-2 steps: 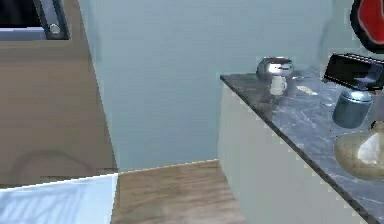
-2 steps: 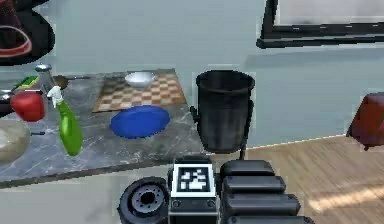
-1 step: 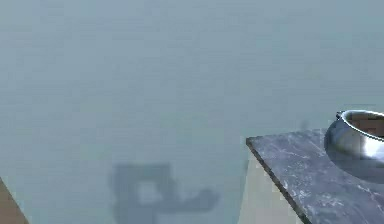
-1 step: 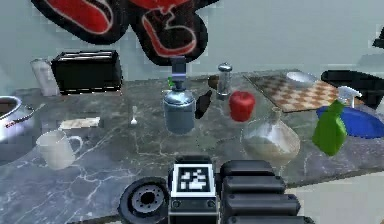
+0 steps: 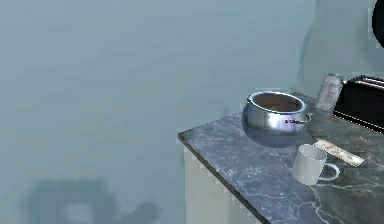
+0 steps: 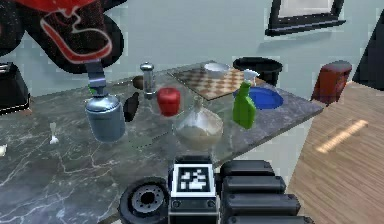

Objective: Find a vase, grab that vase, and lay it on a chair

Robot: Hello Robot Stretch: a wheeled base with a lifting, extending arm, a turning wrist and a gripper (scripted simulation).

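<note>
Glass vase (image 6: 200, 125) stands near the marble counter's (image 6: 50, 170) edge, just beyond my gripper (image 6: 150, 203)
I cannot tell how the jaws stand or whether they hold anything. I judge the reach should go in straight and take the neck, since the green bottle (image 6: 243, 105) and red apple (image 6: 170, 100) flank it closely; open floor (image 6: 345, 140) lies past the counter's corner for backing away

No words, numbers or brands can be read anywhere. The white square (image 6: 194, 182) on the arm (image 6: 255, 195) bears only a black block pattern, not letters. The green bottle (image 6: 243, 106) on the tabletop (image 6: 60, 170) shows no legible label.
</note>
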